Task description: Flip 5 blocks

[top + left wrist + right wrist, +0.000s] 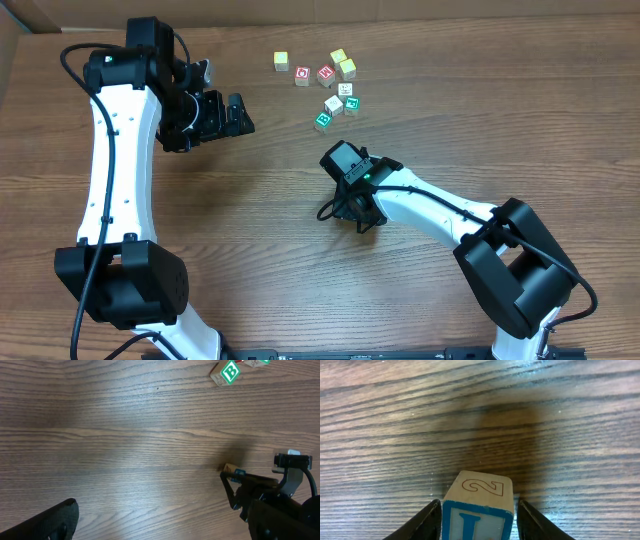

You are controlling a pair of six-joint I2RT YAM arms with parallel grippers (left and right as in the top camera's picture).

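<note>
A wooden block [479, 491] with a blue-framed letter face and an outlined "2" on its side stands on the table between the fingers of my right gripper [479, 521]. The jaws stand open, with a thin gap beside the block. The left wrist view shows the same block [230, 468] at the right gripper's tips [234, 485]. More blocks lie at the table's far middle: a green-faced one [323, 121], a white one [334, 103], another green one [351, 103] and another white one [347, 89]. My left gripper [238, 115] hovers wide open and empty, to the left of them.
Two red-faced cubes [302, 74] [326, 73] and yellow cubes [281, 61] [339, 57] lie just behind the blocks. A green "B" block [229, 372] shows at the top of the left wrist view. The right arm [440, 210] stretches across the near right.
</note>
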